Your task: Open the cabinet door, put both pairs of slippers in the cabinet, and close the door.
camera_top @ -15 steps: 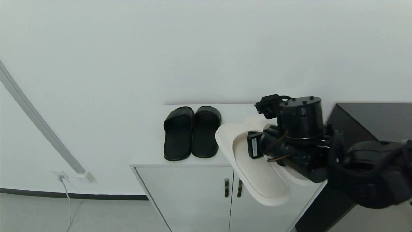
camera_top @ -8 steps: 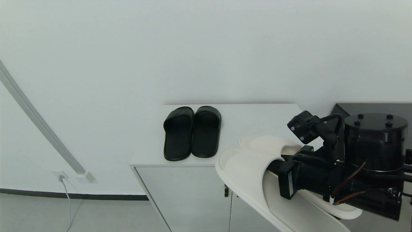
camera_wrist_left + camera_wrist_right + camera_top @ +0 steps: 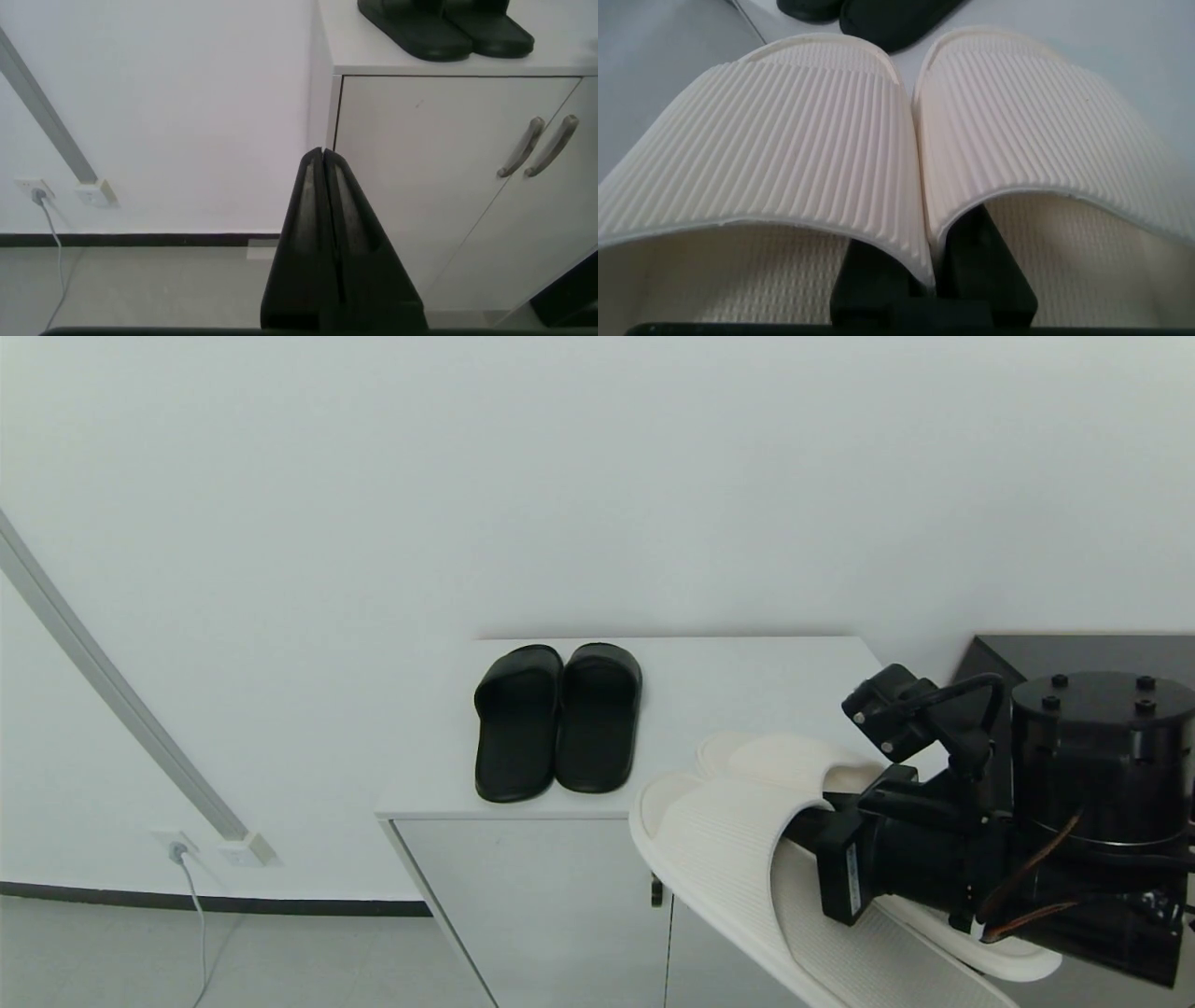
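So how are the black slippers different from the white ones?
Colour: the black slippers are dark, the white slippers cream. Place: the black slippers lie flat on the cabinet top; the white slippers are held tilted in the right gripper, out in front of the cabinet. Straps: the black slippers look smooth, the white slippers ribbed. Both are slip-on pairs, side by side.

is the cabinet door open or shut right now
Shut. Both doors sit flush, handles side by side, with no gap showing between them.
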